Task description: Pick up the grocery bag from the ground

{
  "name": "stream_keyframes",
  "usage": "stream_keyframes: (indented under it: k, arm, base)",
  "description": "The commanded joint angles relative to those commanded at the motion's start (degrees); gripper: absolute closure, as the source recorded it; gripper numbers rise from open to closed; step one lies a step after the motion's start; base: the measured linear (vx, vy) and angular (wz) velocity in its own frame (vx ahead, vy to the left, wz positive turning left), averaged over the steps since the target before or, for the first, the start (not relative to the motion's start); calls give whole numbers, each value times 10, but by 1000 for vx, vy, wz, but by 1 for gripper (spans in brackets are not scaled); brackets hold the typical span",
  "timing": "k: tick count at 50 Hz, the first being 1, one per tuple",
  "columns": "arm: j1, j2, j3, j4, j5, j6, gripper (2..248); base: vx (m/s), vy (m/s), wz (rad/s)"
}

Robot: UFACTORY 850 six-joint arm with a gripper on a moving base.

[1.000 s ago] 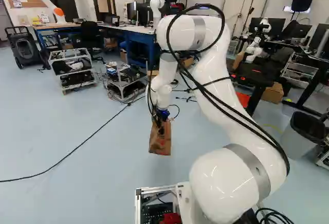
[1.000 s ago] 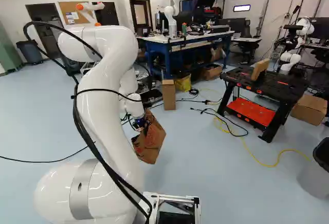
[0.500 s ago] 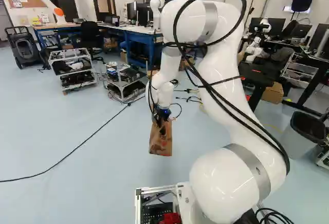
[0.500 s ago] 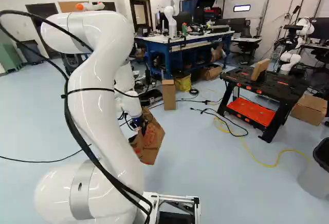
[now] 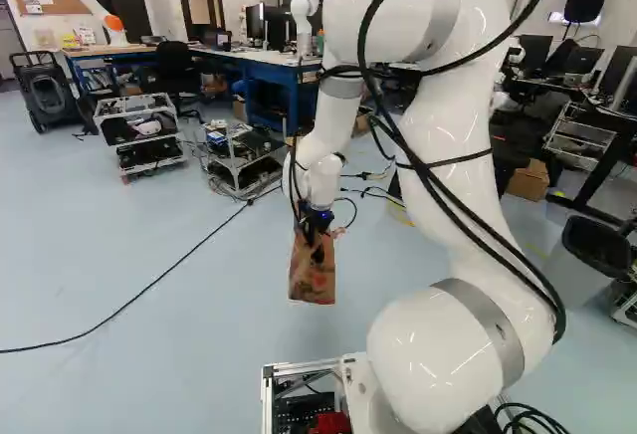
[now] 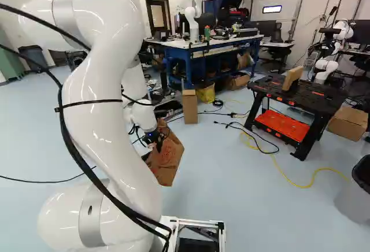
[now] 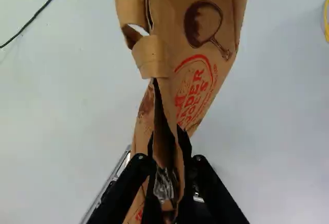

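Grocery bag [image 6: 167, 160] in gripper [image 5: 313, 237] — cardboard box [image 6: 189, 107] beyond — workbench [image 6: 177, 45] farther back

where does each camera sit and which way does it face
Left base view: behind the arm, to its left, facing ahead and slightly down; arm right of middle.
Right base view: behind it, to its right, facing likewise; arm left of middle.
Wrist view: on the wrist, looking along the gripper at the paper bag.
Both base views share bag and blue bench.
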State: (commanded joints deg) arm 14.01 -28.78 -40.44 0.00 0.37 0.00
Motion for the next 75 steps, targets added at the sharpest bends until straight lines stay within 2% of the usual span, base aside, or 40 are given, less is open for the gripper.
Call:
stream_keyframes:
  k: [6,36,56,75]
  arm:
    - [2,21,17,0,0,0,226]
    - [-5,43,34,0,26,0,226]
    - [-20,86,68,0,76,0,226]
    - [-40,147,117,0,147,0,226]
  base:
    - [0,0,0]
    - [0,0,0]
    - [0,0,0]
    - [0,0,0]
